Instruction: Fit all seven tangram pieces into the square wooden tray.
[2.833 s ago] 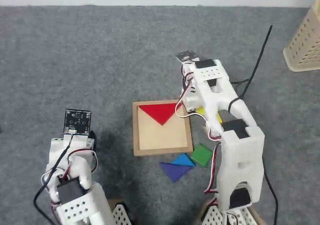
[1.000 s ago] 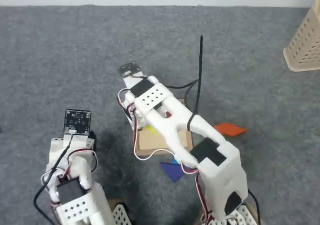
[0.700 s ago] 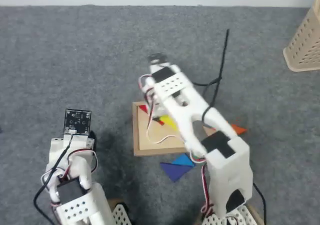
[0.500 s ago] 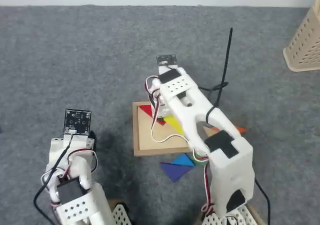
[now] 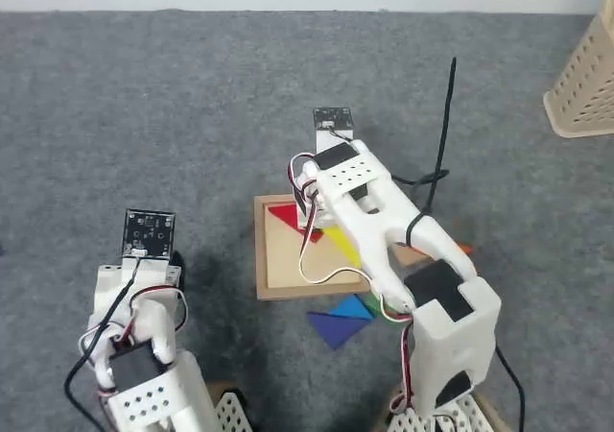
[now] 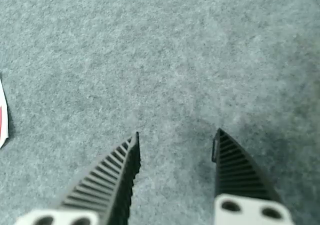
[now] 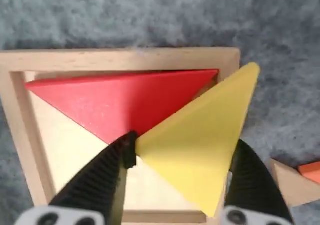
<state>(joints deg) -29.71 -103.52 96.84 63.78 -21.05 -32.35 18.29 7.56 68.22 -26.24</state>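
The square wooden tray [image 7: 120, 57] holds a red triangle [image 7: 115, 100] along one edge. My right gripper [image 7: 185, 150] is shut on a yellow triangle [image 7: 200, 145], which hangs tilted over the tray beside the red one. From above, the right arm [image 5: 369, 206] covers the tray [image 5: 261, 254]. The yellow triangle [image 5: 342, 243] and the red triangle [image 5: 285, 215] peek out beside it. Two blue pieces [image 5: 341, 319] and a green sliver [image 5: 376, 307] lie in front of the tray. An orange piece [image 5: 461, 250] lies to its right. My left gripper [image 6: 175, 140] is open over bare carpet.
Grey carpet covers the table. A beige slotted basket [image 5: 585, 67] stands at the far right. The left arm [image 5: 144, 307] sits at the near left, well away from the tray. A tan piece [image 7: 287, 182] lies by the orange piece [image 7: 311, 170].
The right arm picked up the yellow triangle at the tray's right, swung it over the left side, then came back toward the right. The left arm stayed still.
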